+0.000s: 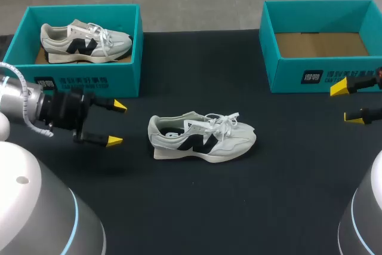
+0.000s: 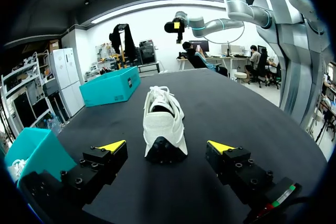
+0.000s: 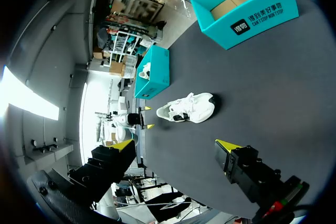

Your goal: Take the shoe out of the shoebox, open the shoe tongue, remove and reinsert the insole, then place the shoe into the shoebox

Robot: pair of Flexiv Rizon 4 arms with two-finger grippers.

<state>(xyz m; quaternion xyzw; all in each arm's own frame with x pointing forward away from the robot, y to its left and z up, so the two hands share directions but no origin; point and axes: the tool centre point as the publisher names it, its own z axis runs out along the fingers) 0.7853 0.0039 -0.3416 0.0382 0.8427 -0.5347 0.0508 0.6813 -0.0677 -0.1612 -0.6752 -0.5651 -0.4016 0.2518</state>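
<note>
1. The right gripper [image 1: 346,103] is cut off at the right edge of the head view. Only its two fingers show, set wide apart and holding nothing.
2. The left gripper [image 1: 117,123] sits at the middle left, its jaws also wide and holding nothing. In its wrist view the shoe's heel lies just ahead, between the yellow tips but touching neither.
3. The shoe [image 1: 202,137] lies on its sole at the centre of the table [image 1: 197,213], outside both boxes, toe pointing right. Inside it is a dark insole with a white mark.
4. A second shoe [image 1: 83,41] sits in the left shoebox [image 1: 119,79] at the upper left, its sole partly hidden by the front wall.
5. The right shoebox [image 1: 286,76], at the upper right, shows a brown cardboard floor.
6. Both teal boxes carry black print [image 1: 70,81] on the front wall, and each shoe has a black mark on its side.
7. The table surface is flat matte black.
</note>
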